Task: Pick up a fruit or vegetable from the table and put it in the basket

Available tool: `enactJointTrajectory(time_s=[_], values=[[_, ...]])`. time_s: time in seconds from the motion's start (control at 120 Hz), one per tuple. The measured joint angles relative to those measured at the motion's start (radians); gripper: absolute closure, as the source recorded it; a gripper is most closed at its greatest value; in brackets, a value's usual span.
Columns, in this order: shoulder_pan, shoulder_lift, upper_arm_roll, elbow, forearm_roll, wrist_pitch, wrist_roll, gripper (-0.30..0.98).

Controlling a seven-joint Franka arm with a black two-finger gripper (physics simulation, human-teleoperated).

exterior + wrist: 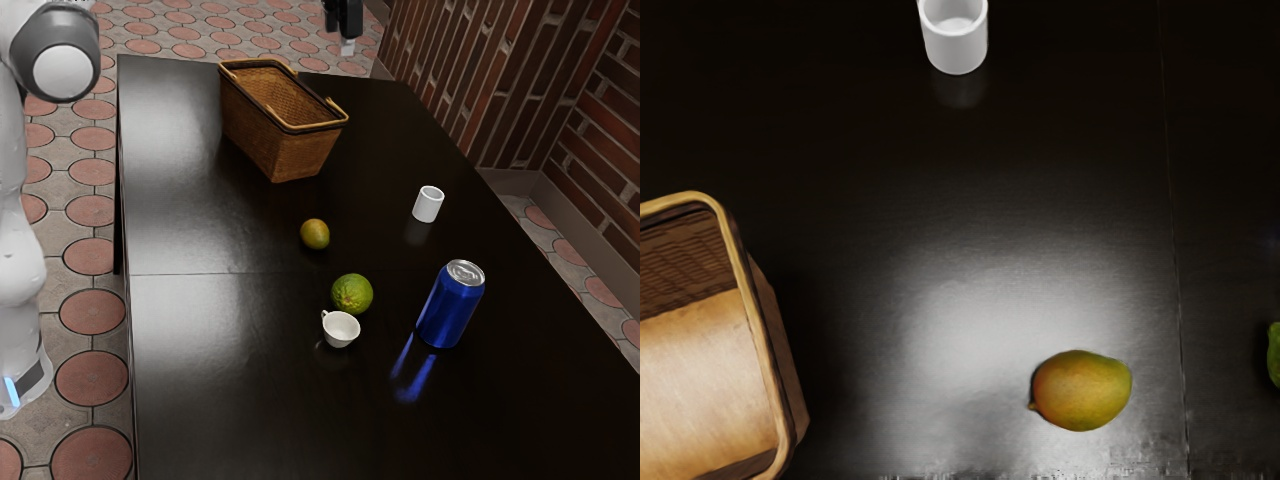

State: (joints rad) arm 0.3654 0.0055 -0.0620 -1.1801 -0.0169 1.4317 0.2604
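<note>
My gripper [346, 38] is at the top edge of the exterior view, high above the table and to one side of the basket. The wicker basket [268, 145] stands upright on the table; its rim [752, 300] is at the left of the wrist view. A yellow-green mango [315, 234] lies on the bare tabletop outside the basket, and in the wrist view the mango [1081, 390] has a reddish end. A round green fruit [352, 294] rests farther from the basket; part of this green fruit [1275, 356] is at the wrist view's edge.
On the dark table [230, 400], a small white cup [341, 330] sits close beside the green fruit. A tall blue can [451, 305] stands toward the exterior view's right. The white mug [428, 204], also in the wrist view as a mug [956, 45], stands apart from the basket.
</note>
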Motion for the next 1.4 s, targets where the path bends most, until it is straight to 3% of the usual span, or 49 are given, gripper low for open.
enactJointTrajectory(time_s=[0.258, 0.317, 0.367, 0.475, 0.533, 0.85, 1.075, 1.4], values=[[-0.120, 0.018, 0.004, -0.003, 0.066, -0.073, 0.060, 0.02], [-0.153, -0.138, 0.001, -0.156, 0.116, -0.058, 0.038, 0.02], [-0.249, -0.277, -0.001, -0.315, 0.141, -0.043, 0.004, 0.02], [-0.311, -0.433, -0.072, -0.558, 0.132, -0.027, -0.081, 0.02], [-0.313, -0.479, -0.062, -0.713, 0.110, 0.044, -0.107, 0.04], [-0.301, -0.469, -0.019, -1.035, 0.047, 0.426, -0.208, 0.07], [-0.288, -0.464, -0.009, -1.089, 0.041, 0.608, -0.250, 0.07], [-0.229, -0.428, -0.007, -1.129, 0.032, 0.717, -0.278, 0.08]])
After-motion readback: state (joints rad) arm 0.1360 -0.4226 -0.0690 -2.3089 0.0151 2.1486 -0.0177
